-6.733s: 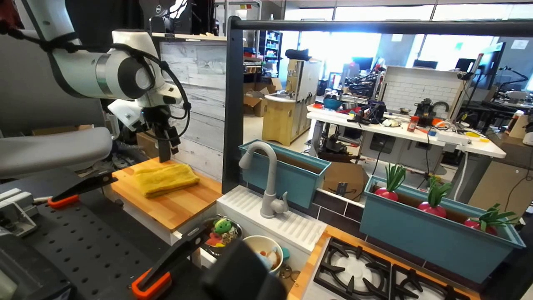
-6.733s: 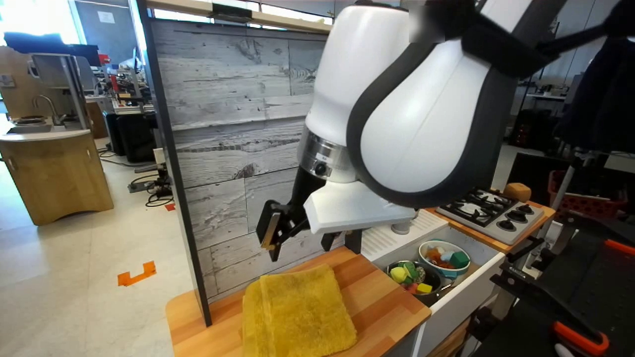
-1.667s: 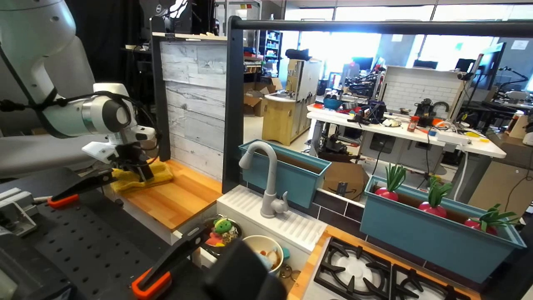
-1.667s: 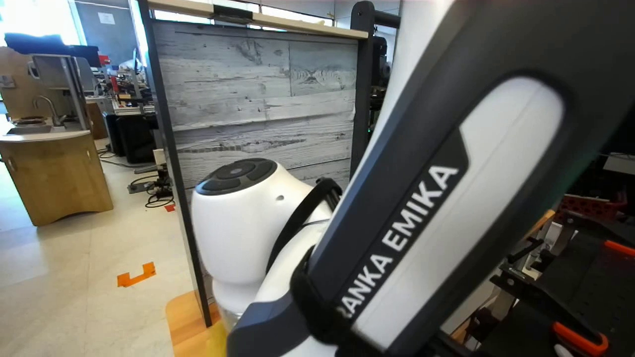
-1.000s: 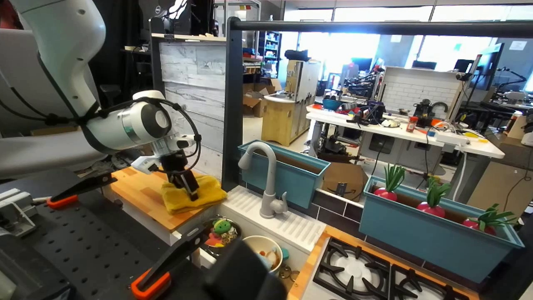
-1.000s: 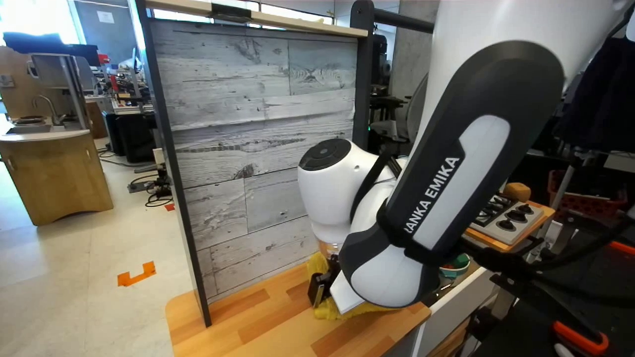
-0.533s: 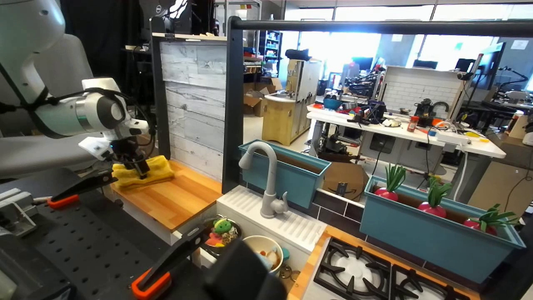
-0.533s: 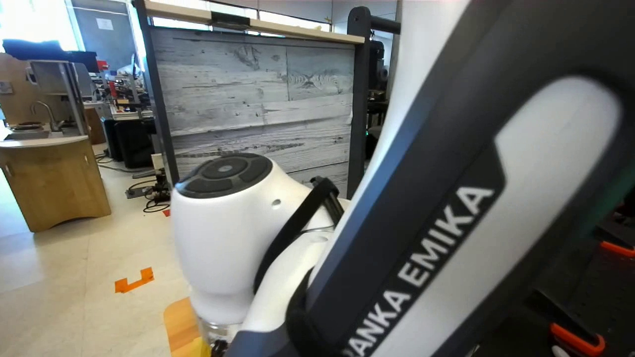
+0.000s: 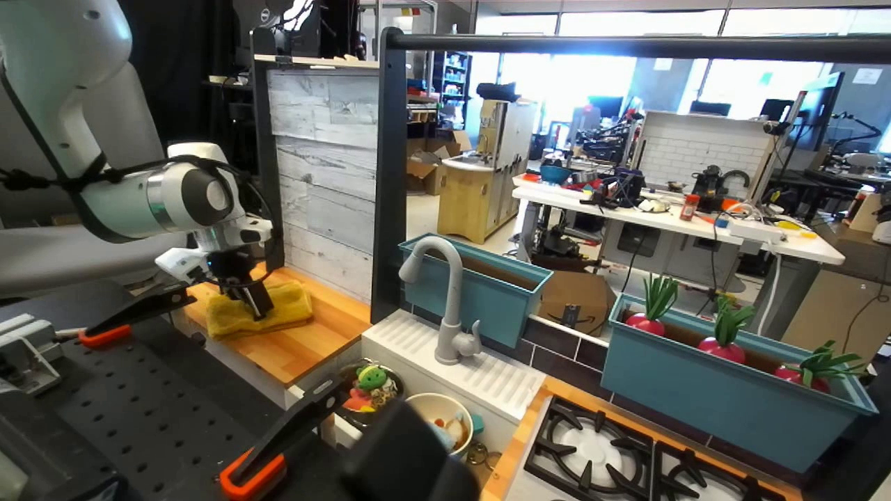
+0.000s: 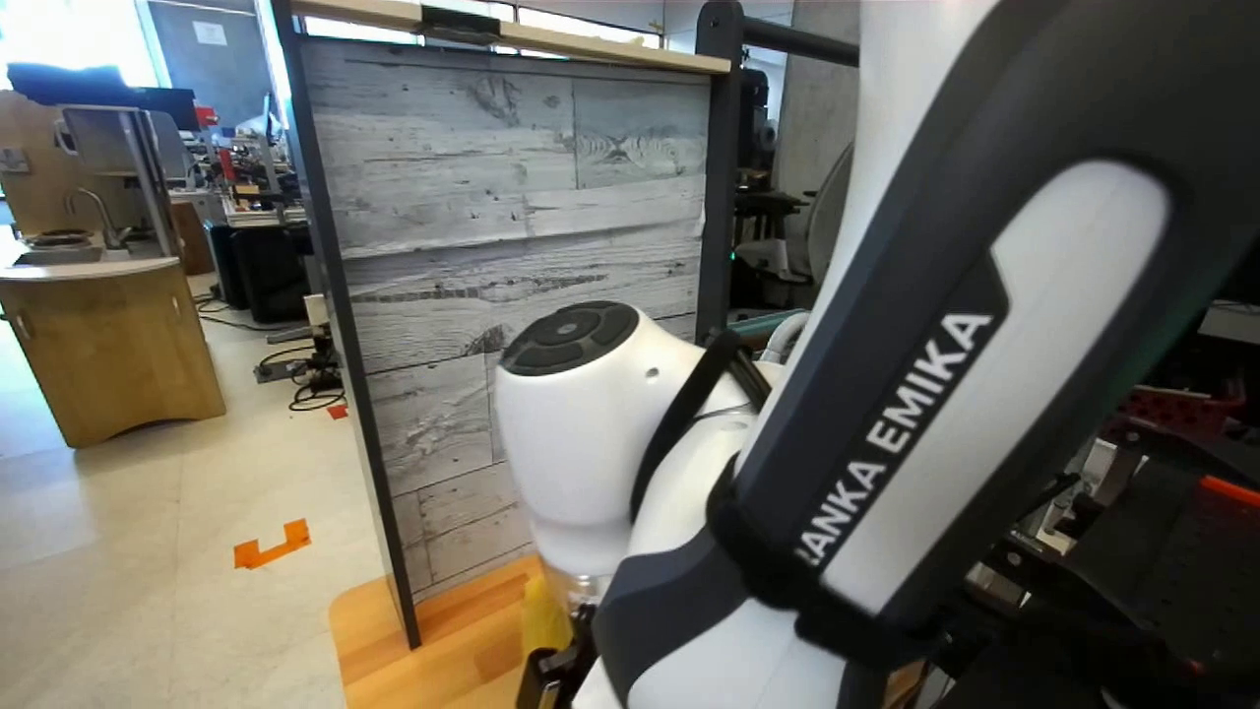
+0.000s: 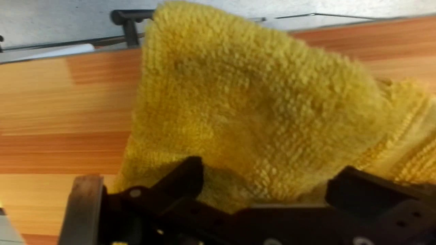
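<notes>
“Towel (image 9: 287, 306): on the wood counter (image 9: 299, 353), under your gripper (image 9: 252, 306). Your jaws are wide apart; in the wrist view, one finger (image 11: 83, 209) sits just beside its edge, the mate's out of frame.”

“Handling?”

“Press lightly and level, I'd say; pushed hard, it likely bunches.”

“Containers?”

“Bowl (image 9: 399, 384): green toy (image 9: 372, 377), red and yellow bits (image 9: 358, 401). Tub (image 9: 426, 402): mixed pieces (image 9: 456, 426), can't tell what. Blue planter (image 9: 731, 393): three radishes (image 9: 724, 350).”
</notes>
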`<state>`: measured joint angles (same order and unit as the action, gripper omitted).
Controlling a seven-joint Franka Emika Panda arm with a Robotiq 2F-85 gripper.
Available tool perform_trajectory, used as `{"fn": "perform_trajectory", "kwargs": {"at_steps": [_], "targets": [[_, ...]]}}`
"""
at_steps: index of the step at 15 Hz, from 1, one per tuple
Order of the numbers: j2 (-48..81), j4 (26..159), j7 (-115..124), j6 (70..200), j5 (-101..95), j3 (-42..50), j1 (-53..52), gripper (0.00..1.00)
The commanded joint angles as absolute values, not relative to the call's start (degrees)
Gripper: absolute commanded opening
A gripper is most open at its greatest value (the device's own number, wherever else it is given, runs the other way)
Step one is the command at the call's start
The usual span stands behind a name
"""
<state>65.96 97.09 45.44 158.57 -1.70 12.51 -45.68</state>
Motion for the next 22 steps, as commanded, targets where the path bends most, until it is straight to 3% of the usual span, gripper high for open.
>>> {"fn": "perform_trajectory", "kwargs": {"at_steps": [1, 11, 22], "targets": [[65.6, 102.5, 45.8, 158.2, -2.8, 15.8, -46.1, 1.0], [71.6, 86.6, 50.4, 161.5, 1.6, 6.8, -50.0, 1.0], [65.8, 107.4, 60.9, 158.9, 4.3, 15.1, -47.4, 1.0]]}}
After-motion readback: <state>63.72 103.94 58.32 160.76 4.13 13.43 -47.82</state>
